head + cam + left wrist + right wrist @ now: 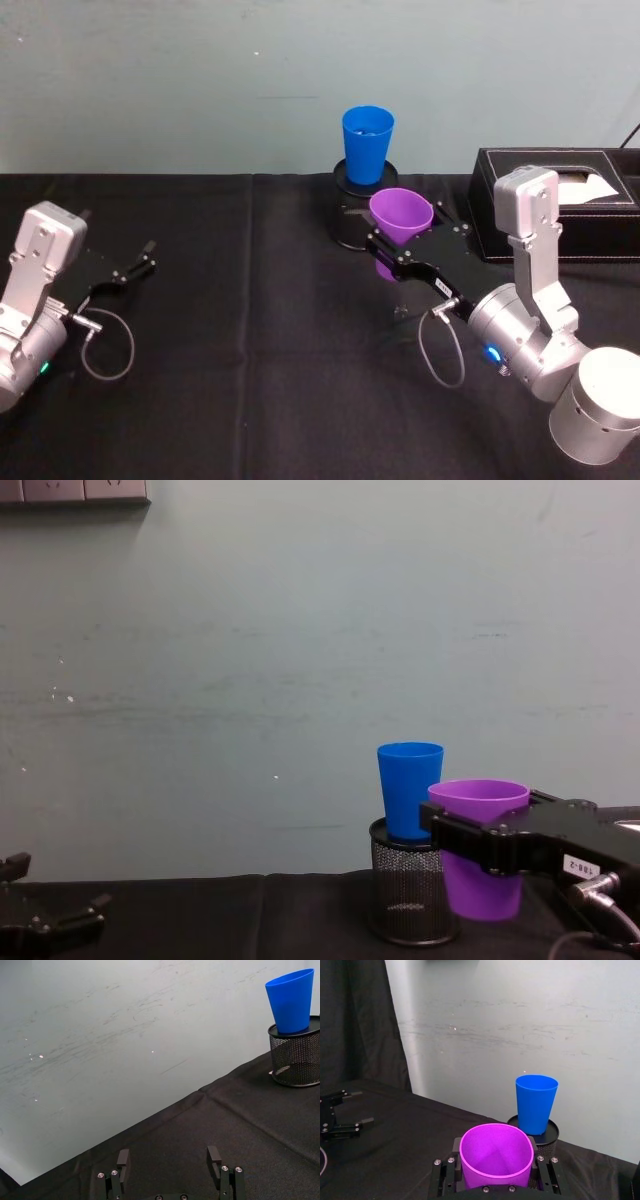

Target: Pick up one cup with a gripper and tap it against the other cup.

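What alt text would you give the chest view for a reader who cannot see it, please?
The right gripper holds the purple cup upright beside the blue cup, which stands on a black mesh pen holder. The left gripper sits idle at the lower left.

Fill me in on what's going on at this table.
The right gripper holds the purple cup lifted off the table, just in front of the blue cup, which stands on a black mesh pen holder. The two cups look apart. The left gripper sits open, low at the table's left side.
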Robot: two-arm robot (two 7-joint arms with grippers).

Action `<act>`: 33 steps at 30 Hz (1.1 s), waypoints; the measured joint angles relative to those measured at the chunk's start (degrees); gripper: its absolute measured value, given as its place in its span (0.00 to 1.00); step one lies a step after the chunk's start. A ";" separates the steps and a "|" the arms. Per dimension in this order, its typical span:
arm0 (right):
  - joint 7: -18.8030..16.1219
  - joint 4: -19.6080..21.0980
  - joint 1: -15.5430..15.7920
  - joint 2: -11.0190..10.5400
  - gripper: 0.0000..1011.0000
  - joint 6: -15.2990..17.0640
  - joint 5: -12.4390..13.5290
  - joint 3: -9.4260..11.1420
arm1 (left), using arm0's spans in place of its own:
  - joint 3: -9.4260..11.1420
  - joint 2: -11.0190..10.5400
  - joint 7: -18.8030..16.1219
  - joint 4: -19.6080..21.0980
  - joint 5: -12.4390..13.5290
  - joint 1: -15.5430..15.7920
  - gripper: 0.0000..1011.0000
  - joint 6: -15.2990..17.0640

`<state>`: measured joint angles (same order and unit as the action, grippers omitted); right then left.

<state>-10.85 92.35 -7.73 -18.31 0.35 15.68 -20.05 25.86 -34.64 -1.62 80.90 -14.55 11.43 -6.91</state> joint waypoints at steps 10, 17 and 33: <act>0.02 -0.24 -0.05 -0.03 0.72 -0.21 0.00 -0.15 | 0.00 0.00 0.00 0.00 0.00 0.00 0.99 0.00; 0.02 -0.31 -0.08 -0.02 0.72 -0.32 0.00 -0.19 | 0.00 0.00 0.00 0.00 0.00 0.00 0.99 0.00; 0.02 -0.39 -0.10 -0.03 0.72 -0.43 0.00 -0.24 | 0.00 0.00 0.00 0.00 0.00 0.00 0.99 0.00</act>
<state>-10.82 91.96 -7.83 -18.34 -0.08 15.68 -20.30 25.86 -34.65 -1.62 80.90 -14.55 11.43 -6.91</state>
